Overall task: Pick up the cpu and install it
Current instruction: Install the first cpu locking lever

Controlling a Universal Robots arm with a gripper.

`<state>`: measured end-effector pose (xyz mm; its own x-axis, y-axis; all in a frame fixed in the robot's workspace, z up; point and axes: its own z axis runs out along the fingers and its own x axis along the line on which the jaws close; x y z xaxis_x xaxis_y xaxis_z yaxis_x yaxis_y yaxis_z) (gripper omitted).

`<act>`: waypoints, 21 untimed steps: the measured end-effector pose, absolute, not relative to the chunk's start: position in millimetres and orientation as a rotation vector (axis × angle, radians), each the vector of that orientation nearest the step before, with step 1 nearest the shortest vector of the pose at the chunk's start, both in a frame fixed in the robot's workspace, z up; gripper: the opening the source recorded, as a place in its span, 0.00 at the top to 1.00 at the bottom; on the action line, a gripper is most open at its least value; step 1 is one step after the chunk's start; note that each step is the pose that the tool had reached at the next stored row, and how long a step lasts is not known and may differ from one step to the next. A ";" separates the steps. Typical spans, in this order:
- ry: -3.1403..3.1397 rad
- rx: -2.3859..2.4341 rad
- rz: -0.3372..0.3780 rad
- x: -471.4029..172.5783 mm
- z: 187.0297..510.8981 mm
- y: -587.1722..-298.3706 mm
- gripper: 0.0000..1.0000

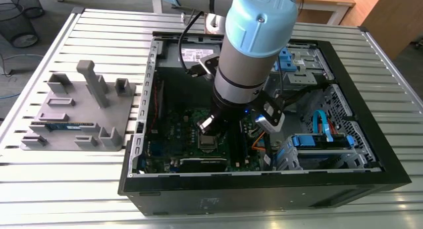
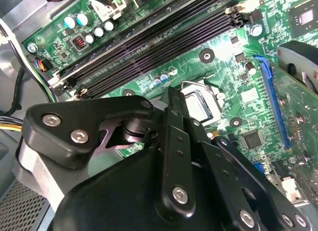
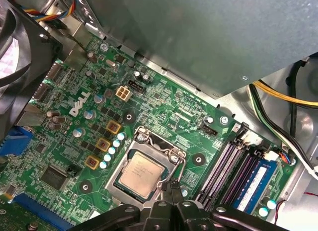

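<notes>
Hovering gripper [image 3: 169, 185]: fingers pressed together, holding nothing, tips just beside the socket's edge (plain in the first wrist view).
Cpu [image 3: 141, 173]: lying flat in the socket [image 3: 149, 139], metal top up.
Board [image 3: 164, 99]: green, around the socket.
Arm [image 1: 248, 65]: upright inside the open case [image 1: 264, 185].

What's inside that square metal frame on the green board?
The cpu lies there, silver top up. The gripper blocks one corner of the frame; whatever is beneath the chip is hidden.

cpu [image 3: 143, 175] silver-grey | motherboard [image 3: 164, 99] green | gripper [image 3: 170, 185] black | fixture plate [image 1: 73, 115] grey | arm cap [image 1: 261, 18] light blue
</notes>
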<state>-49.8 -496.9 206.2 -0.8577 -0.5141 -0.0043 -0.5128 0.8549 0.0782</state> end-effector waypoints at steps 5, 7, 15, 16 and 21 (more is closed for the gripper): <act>-3.009 0.833 -0.120 -49.8 206.1 -497.0 0.89; -3.009 0.833 -0.120 -49.8 206.1 -497.0 0.89; -3.009 0.833 -0.120 -49.8 202.4 -497.2 0.89; -3.009 0.833 -0.120 -49.8 201.7 -497.2 0.89; -3.010 0.833 -0.119 -49.8 197.7 -497.7 0.89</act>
